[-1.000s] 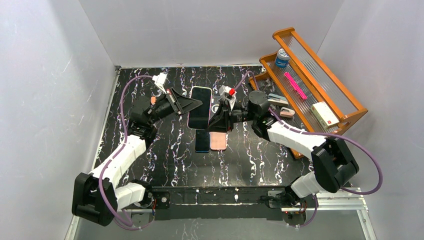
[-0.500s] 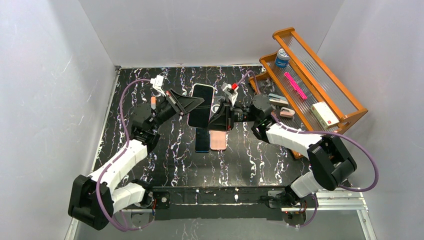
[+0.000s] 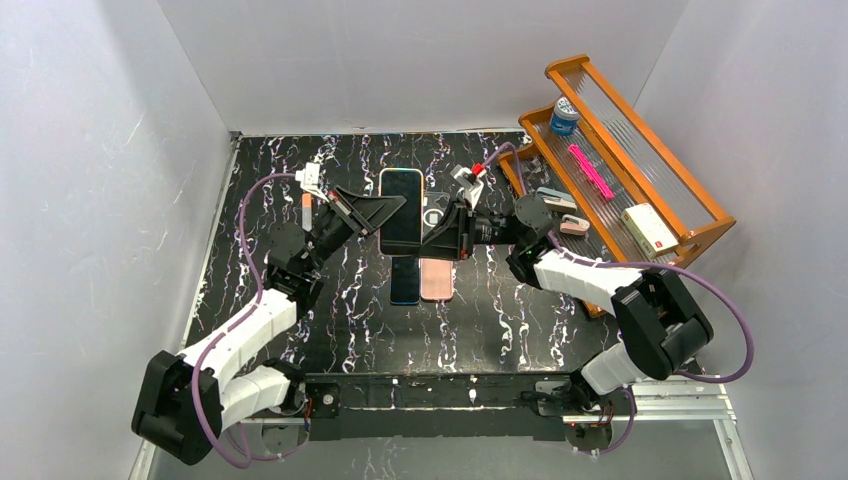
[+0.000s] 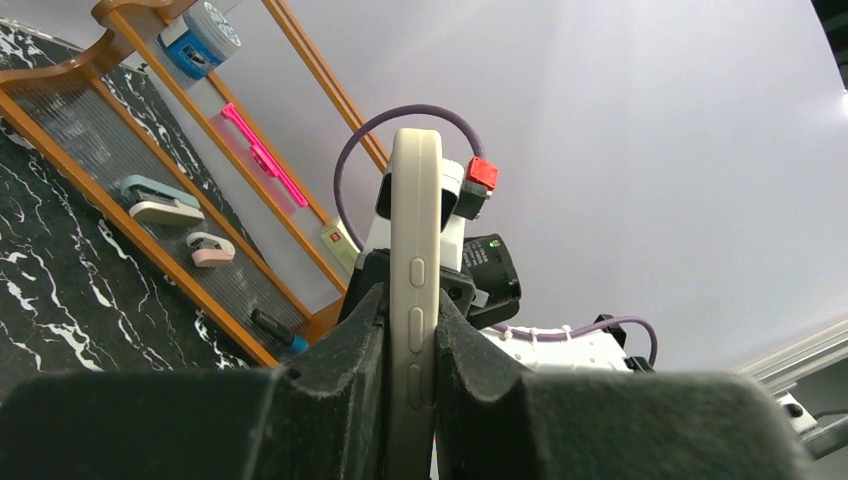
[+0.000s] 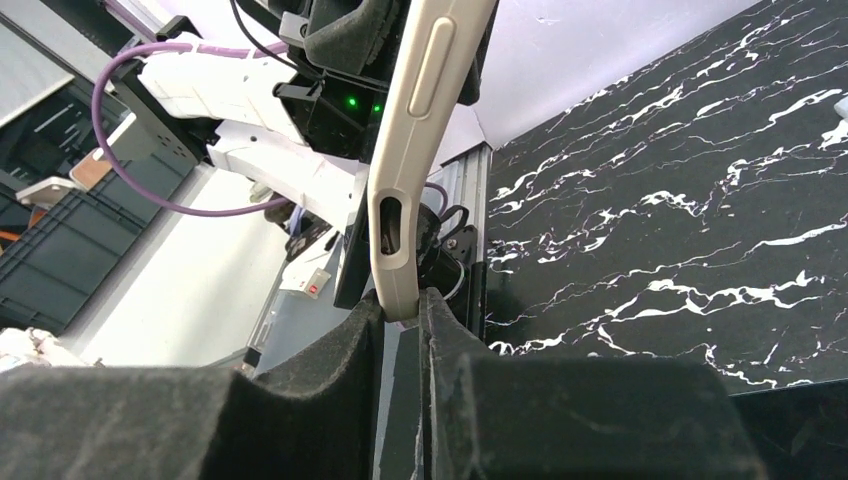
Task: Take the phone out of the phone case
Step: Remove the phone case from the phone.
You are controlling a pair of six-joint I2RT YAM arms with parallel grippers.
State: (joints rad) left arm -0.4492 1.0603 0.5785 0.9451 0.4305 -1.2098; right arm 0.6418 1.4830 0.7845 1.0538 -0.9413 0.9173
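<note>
Black marbled tabletop and pale walls bound the work area; a wooden rack stands well to the outer side of the right hand. The phone is seated in its cream phone case, lifted clear of the tabletop and spanned between the two hands, screen facing up. The left hand is closed narrow on one long edge of the case, its pads pressing the front and back faces around the side buttons. The right hand is likewise closed narrow and pinches the rim of the case near a corner, just beside a slot-shaped cutout. Beneath both hands, a dark slab with a blue rim and a pink slab lie side by side on the tabletop. By judgement, the step in hand is the two-handed hold before separation; no gap between phone and case is visible. The next move calls for one hand to act as anchor while the other peels the case lip off a corner. Pads that clamp across both faces would likely pin phone and case together, so a grip on the rim alone appears preferable.
</note>
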